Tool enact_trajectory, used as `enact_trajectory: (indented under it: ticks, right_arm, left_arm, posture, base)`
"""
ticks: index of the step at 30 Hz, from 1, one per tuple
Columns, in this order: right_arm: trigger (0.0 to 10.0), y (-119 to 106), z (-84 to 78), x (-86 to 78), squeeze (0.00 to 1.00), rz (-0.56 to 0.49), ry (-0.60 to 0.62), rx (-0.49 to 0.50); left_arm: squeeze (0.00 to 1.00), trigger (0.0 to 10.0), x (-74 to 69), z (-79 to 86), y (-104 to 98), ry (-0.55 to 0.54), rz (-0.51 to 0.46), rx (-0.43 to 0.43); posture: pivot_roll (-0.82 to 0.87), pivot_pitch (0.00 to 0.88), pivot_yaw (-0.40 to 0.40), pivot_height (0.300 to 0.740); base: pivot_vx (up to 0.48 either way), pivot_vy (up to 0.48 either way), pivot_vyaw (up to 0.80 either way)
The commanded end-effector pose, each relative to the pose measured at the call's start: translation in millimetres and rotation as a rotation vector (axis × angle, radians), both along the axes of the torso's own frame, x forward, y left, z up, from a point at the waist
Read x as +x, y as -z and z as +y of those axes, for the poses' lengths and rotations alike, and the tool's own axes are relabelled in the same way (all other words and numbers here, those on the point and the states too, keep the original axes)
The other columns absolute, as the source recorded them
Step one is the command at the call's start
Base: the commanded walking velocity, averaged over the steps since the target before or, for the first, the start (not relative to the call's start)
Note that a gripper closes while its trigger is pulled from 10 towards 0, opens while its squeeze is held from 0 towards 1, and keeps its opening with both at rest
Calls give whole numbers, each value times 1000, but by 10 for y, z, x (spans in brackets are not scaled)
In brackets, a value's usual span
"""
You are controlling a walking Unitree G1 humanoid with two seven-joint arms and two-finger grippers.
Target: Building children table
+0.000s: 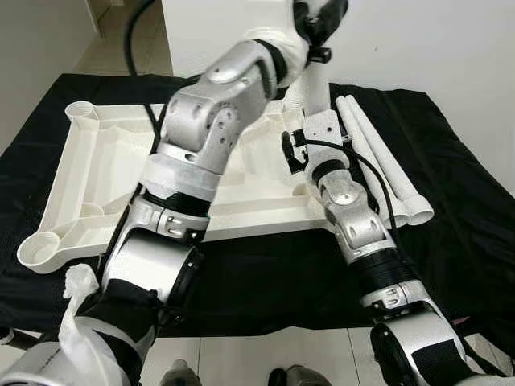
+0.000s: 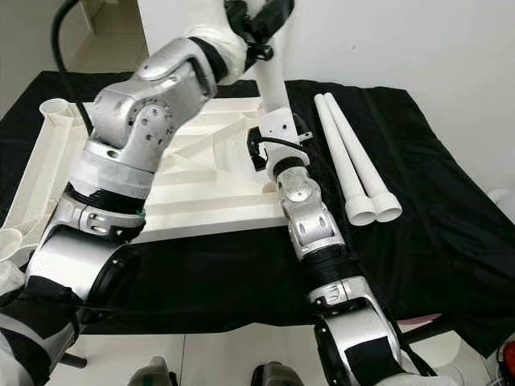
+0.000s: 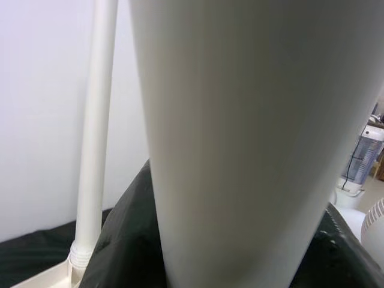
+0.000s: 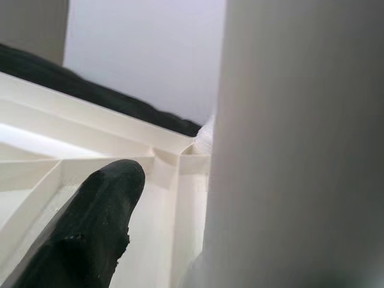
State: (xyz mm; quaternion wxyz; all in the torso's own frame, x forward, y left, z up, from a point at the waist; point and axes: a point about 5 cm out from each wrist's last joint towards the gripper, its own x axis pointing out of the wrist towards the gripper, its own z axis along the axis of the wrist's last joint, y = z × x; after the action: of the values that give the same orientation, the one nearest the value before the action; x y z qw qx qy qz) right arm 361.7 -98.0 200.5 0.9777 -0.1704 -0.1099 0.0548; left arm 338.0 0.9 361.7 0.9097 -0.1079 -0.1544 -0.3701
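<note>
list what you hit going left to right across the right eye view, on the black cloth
upside-down white tabletop → upright white leg held by both arms → right arm → two loose white legs lying side by side → bare black cloth

1. The left arm (image 1: pixel 205 137) rises from the near left, its silver segments bent at the elbow, and reaches far and to the right, up toward the top edge of the head views

2. The left gripper (image 1: pixel 320 20) is at the far end of that arm, high in the scene, its black parts pressed against an upright white table leg (image 2: pixel 272 80); whether its fingers are parted or closed cannot be made out

3. The right arm (image 2: pixel 310 229) stretches from the near right straight toward the far side, forearm nearly level

4. The right gripper (image 2: pixel 261 153) sits low against the same leg, one black finger (image 4: pixel 90 234) alongside it; its grip cannot be judged
</note>
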Motion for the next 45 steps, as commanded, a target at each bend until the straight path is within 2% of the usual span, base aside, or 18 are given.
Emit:
enact_trajectory:
  ticks: [1,17,18,19,20,21,22,23,24,33,34,36,37,45]
  right_arm:
    - [10000,-112,49,8,0,-60,11,0]
    - [10000,-147,66,-17,0,-130,79,-17]
    - [4980,-145,58,-14,0,-129,84,-22]
    - [3843,-123,52,-12,0,-120,90,-23]
    - [3843,-104,50,-10,0,-113,93,-23]
    - [2000,-85,49,-9,0,-104,95,-22]
    - [2000,-85,49,-9,0,-104,95,-22]
    - [392,-67,45,-10,0,-96,100,-18]
    - [0,-53,37,-12,0,-89,103,-13]
    - [0,-10,15,-15,0,-67,121,22]
    - [6706,-8,13,-14,0,-63,123,32]
    - [6706,-8,13,-14,0,-63,123,32]
    - [10000,1,18,-12,0,-49,114,52]
    - [10000,7,30,-12,0,-28,91,102]
  left_arm:
    - [0,10000,-58,-94,-73,24,-40,-1]
    - [0,10000,-76,-132,-58,18,-43,-3]
    - [0,10000,-78,-133,-58,18,-44,-3]
    - [0,10000,-79,-135,-58,16,-46,-3]
    - [0,10000,-80,-136,-58,15,-47,-3]
    - [0,10000,-80,-135,-59,14,-49,-3]
    - [0,10000,-80,-135,-59,14,-49,-3]
    - [0,10000,-81,-135,-61,13,-50,-4]
    - [0,10000,-83,-134,-62,12,-51,-5]
    - [0,10000,-91,-127,-73,10,-64,-2]
    - [0,10000,-100,-133,-79,17,-80,3]
    - [0,10000,-100,-133,-79,17,-80,3]
    - [1000,10000,-115,-143,-87,37,-96,-1]
    - [1000,10000,-138,-167,-72,72,-76,-26]
  posture:
    - [43,0,-32,740]
    - [40,0,-39,740]
    - [41,0,-41,740]
    - [42,0,-42,740]
    - [42,0,-42,740]
    - [42,0,-42,740]
    - [42,0,-42,740]
    - [43,0,-44,740]
    - [44,0,-45,740]
    - [43,0,-43,740]
    - [44,0,-45,740]
    - [44,0,-45,740]
    - [43,0,-42,740]
    - [43,0,-42,740]
  base:
    - [0,0,0]
    - [0,0,0]
    - [0,0,0]
    - [0,0,0]
    - [0,0,0]
    - [0,0,0]
    - [0,0,0]
    - [0,0,0]
    - [0,0,0]
    - [0,0,0]
    - [0,0,0]
    - [0,0,0]
    - [0,0,0]
    - [0,0,0]
